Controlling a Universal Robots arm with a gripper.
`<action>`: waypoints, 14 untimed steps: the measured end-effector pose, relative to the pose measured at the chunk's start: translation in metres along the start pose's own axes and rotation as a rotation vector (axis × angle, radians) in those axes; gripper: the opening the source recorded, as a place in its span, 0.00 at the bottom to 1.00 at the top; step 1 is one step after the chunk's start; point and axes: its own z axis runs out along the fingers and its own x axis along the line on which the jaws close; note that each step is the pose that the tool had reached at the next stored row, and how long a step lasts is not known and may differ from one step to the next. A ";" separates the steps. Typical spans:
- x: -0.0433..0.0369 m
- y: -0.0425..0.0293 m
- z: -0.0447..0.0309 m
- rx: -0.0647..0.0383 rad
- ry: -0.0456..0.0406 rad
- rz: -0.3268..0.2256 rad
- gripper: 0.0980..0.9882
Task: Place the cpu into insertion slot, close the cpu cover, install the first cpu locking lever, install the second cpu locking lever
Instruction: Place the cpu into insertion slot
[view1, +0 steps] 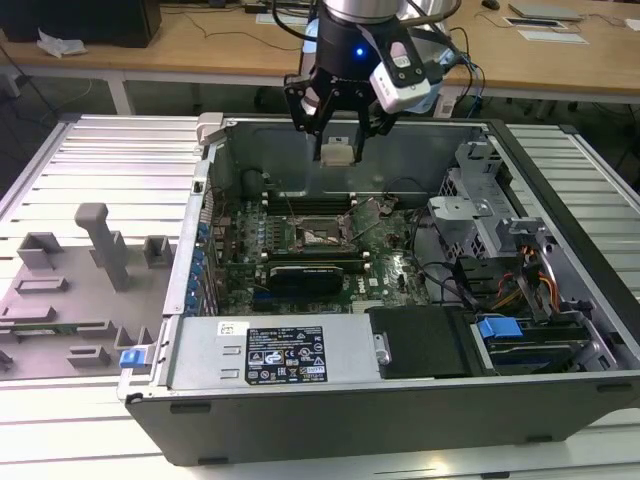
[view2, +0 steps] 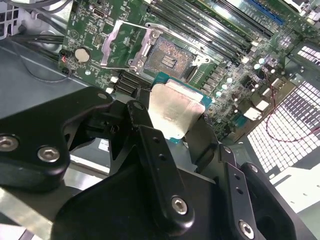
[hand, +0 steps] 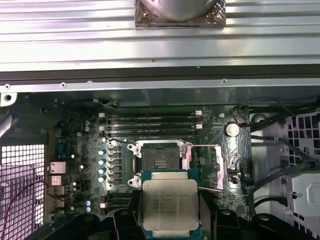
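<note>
The cpu (view1: 337, 154) is pinched between the fingers of the tool (view1: 338, 149), which are pressed against two opposite edges of the chip. It is held flat, with its silvery metal top turned up toward the wrist. It is carried in the air well above the insertion slot (view1: 322, 233), inside the open computer case (view1: 560, 200) that rests on the ribbed metal surface (view1: 100, 160).

The slot is seen uncovered on the motherboard (view1: 395, 265), its dark contact field exposed. The cpu cover (view2: 117, 42) is swung open and stands up from one side of the slot. Two thin wire locking levers (hand: 205, 146) are seen unlatched, just beside the slot's rim. The long black memory slots (hand: 150, 117) lie near the slot, on the side away from the held chip.

In the first wrist view the cpu (hand: 170, 204) is seen overlapping only one edge of the insertion slot (hand: 160, 159), not covering it. From this it is judged that the slot lies below the tool and a little to one side. The chip is almost square, so no long axis can be named. Its edges are seen running roughly parallel to the slot's rim, so little twist is judged to be left. The first step is judged unfinished: the chip is not yet seated, and the cover and levers are not closed.
</note>
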 end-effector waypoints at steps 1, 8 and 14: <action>0.0004 -0.0001 0.0012 0.000 -0.0001 0.000 0.49; 0.0036 -0.0012 0.0149 0.000 -0.0004 0.000 0.49; 0.0043 -0.0018 0.0296 0.000 -0.0010 0.000 0.49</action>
